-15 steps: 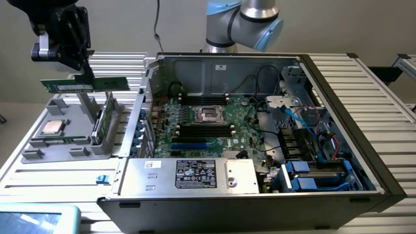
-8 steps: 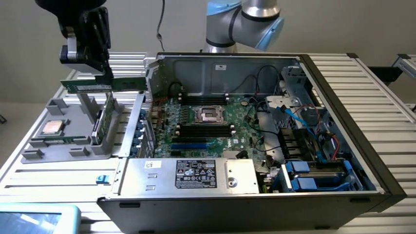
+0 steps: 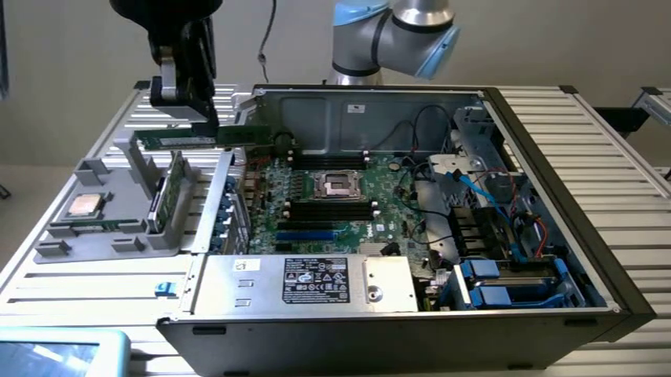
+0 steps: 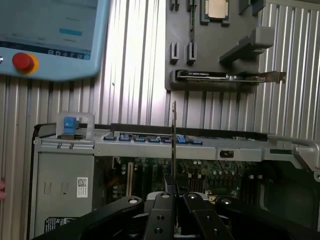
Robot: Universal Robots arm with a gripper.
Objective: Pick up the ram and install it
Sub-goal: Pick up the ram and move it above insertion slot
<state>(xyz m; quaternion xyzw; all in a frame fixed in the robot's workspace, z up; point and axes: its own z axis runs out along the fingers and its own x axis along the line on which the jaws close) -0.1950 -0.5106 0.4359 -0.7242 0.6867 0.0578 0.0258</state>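
Slatted metal worktop carries an open computer case and, at the exterior view's left, a grey holder. Above the holder's far end and the case edge beside it, the jaws are clamped tight on the ram, which hangs level in the air, clear of the motherboard.

The slatted table bears an open computer case, a grey holder beside it, and a pendant near its corner.

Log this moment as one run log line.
gripper: shut on ram | ram: held level above computer case wall by gripper | installed: no
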